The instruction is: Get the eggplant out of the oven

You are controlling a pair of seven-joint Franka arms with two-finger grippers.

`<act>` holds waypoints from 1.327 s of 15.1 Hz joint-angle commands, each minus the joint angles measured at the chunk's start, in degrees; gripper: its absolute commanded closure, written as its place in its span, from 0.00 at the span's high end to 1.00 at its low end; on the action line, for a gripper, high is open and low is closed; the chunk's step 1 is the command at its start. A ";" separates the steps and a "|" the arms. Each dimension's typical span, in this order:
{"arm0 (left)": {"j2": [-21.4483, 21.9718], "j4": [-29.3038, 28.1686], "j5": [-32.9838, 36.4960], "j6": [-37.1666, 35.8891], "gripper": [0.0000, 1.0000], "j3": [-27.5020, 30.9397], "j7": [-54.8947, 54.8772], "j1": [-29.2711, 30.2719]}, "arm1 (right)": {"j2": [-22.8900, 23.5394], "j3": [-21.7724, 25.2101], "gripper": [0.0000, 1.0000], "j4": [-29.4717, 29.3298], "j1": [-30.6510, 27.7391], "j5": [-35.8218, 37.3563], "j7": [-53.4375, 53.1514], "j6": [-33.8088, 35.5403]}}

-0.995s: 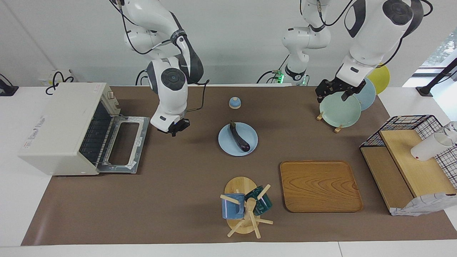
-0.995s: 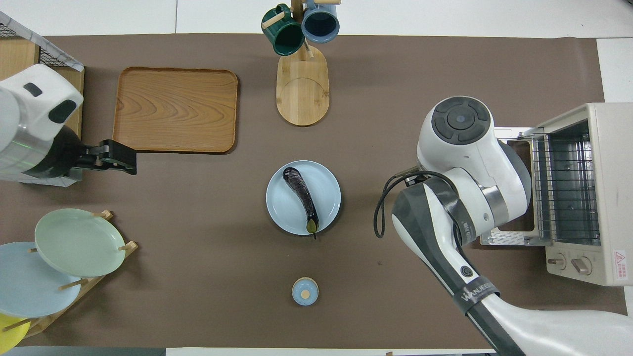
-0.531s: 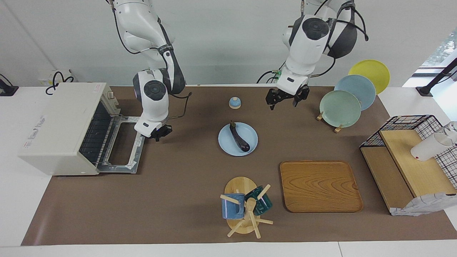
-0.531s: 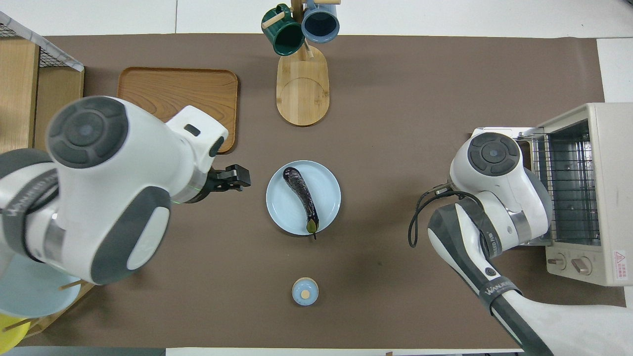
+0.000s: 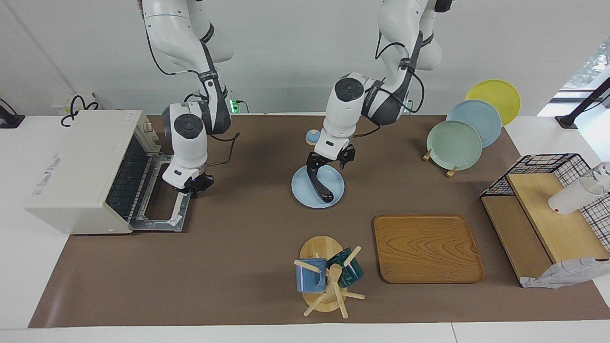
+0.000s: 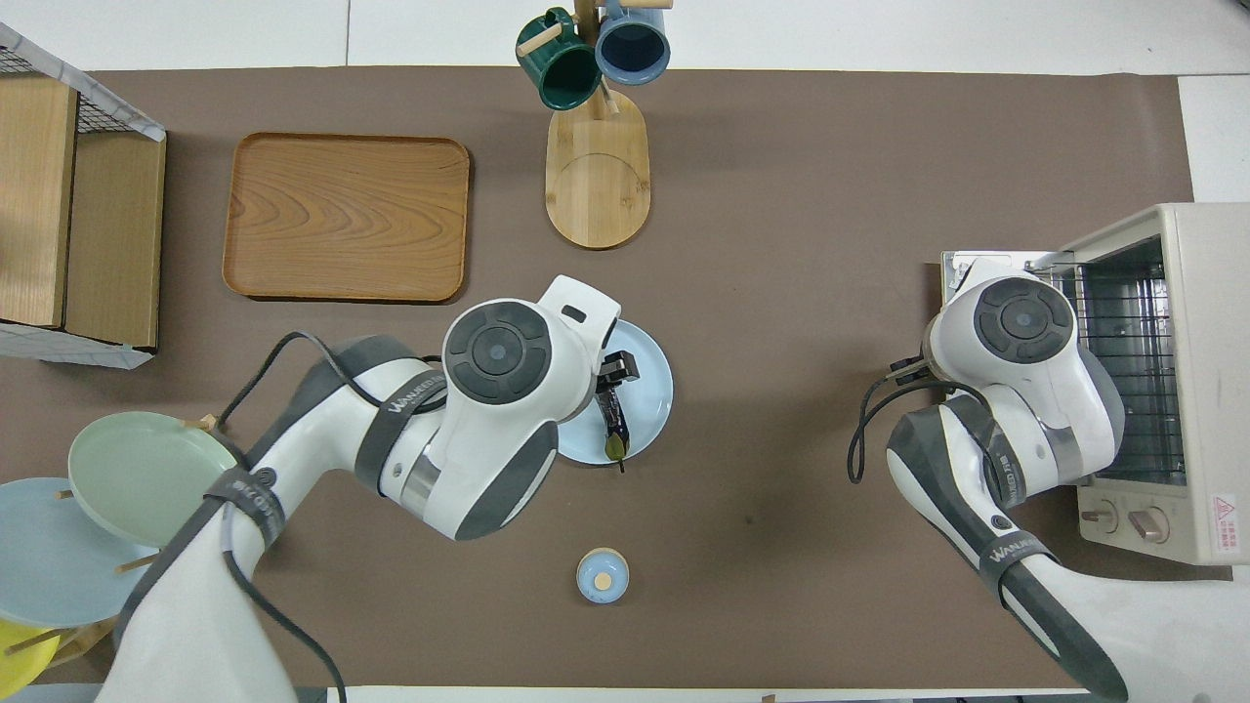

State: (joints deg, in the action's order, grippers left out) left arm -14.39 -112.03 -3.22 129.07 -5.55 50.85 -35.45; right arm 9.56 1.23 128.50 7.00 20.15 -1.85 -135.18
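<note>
Off-white toaster oven (image 5: 83,169) at the right arm's end of the table, door (image 5: 164,193) dropped open, right gripper (image 5: 193,185) over the door's edge, fingers shut. Wooden tray (image 5: 427,247) and mug tree (image 5: 326,276) farther out. Mid-table, pale blue plate (image 5: 334,188) holding dark eggplant (image 5: 322,188). Left gripper (image 5: 329,164) over the eggplant, fingers spread, gripping nothing.

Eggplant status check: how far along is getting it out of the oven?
Done: the eggplant lies on the light blue plate mid-table, outside the oven, whose door is dropped open with a bare rack. In hand: the left claw is over the eggplant; contact unclear. The right claw is over the open door's edge. Left: apparently only clearing the arms, perhaps shutting the door.
</note>
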 commanded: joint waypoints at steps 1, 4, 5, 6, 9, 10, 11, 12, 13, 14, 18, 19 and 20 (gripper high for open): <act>-4.41 0.33 -0.56 4.60 1.00 1.15 2.14 -2.78 | -0.24 -0.52 0.00 -1.22 -1.47 4.98 3.33 0.70; -6.26 0.15 -0.56 5.66 1.00 1.15 2.23 -3.39 | -0.33 -0.70 0.00 -7.98 -1.64 5.17 10.27 8.85; -6.35 0.06 -0.56 5.66 0.96 1.15 2.23 -3.57 | -0.86 -0.70 0.00 -9.13 -1.90 4.91 12.12 10.62; -6.35 0.15 -0.56 5.49 0.88 1.15 2.23 -3.57 | -1.64 -0.70 0.00 -9.58 -2.60 4.47 14.31 11.77; -6.44 0.59 -0.56 4.87 0.47 1.15 2.06 -3.40 | -3.75 -0.70 0.00 -10.55 -6.64 3.77 21.17 13.45; -6.44 0.59 -0.56 4.79 0.34 1.15 1.88 -3.31 | -4.46 -0.70 0.00 -10.55 -7.44 2.11 23.19 13.62; -6.44 0.68 -0.48 4.70 0.22 1.24 1.79 -3.22 | -5.25 -0.53 0.00 -10.55 -8.05 1.13 24.77 14.58; -6.35 0.85 -0.39 4.26 0.08 1.24 1.79 -2.96 | -5.52 -0.61 0.00 -10.63 -9.28 0.60 26.01 15.90; -6.18 1.37 -0.21 3.48 0.00 1.24 1.53 -2.78 | -6.13 -0.61 0.00 -10.90 -10.25 0.08 27.24 16.78; -5.83 1.99 -0.04 2.08 0.00 1.33 1.36 -2.70 | -6.57 -0.52 0.00 -10.90 -10.95 -0.54 28.30 17.75; -3.37 6.29 0.14 -4.16 0.00 1.59 -0.57 1.51 | -7.63 -0.44 0.00 -12.82 -13.94 -5.02 31.38 23.72; -2.23 7.61 0.14 -6.62 0.00 1.50 -3.28 3.79 | -7.72 -0.44 0.00 -14.57 -14.38 -5.20 32.17 25.99; -2.05 9.53 0.05 -9.51 0.00 1.50 -6.78 6.25 | -8.24 -0.52 0.00 -17.20 -14.47 -5.38 32.61 29.85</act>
State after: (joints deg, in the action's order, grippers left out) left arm -18.74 -104.95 -3.19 125.39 -3.86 49.43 -33.64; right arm -0.02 0.65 113.38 -6.04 15.80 28.73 -111.75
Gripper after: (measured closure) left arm 0.753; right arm 0.991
